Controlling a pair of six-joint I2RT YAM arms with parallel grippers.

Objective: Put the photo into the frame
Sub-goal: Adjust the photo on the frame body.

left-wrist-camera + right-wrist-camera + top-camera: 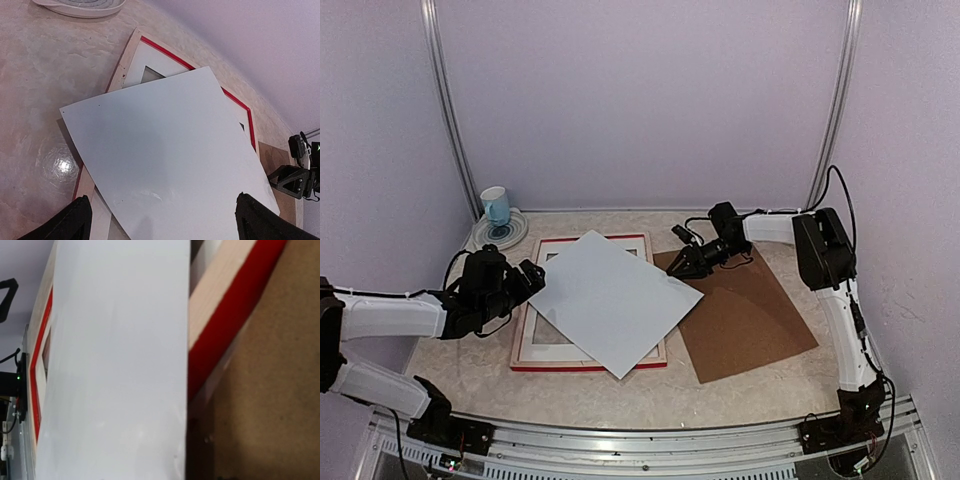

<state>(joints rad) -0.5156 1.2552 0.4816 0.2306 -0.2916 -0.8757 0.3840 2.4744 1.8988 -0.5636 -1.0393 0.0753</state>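
Note:
The frame (590,365) lies flat on the table with its red edge and pale wood showing, and a white mat (535,345) inside it. A large white sheet (610,298) lies skewed across it, plain side up; no cat print shows. My left gripper (530,280) is open at the sheet's left corner, with its fingers either side of the sheet (165,150) in the left wrist view. My right gripper (685,262) is at the sheet's right edge. Its fingers are out of the right wrist view, which shows the sheet (115,370) and the frame (225,325).
A brown backing board (750,320) lies right of the frame, partly under it. A blue cup (495,205) stands on a plate (510,235) at the back left. Walls enclose the back and sides.

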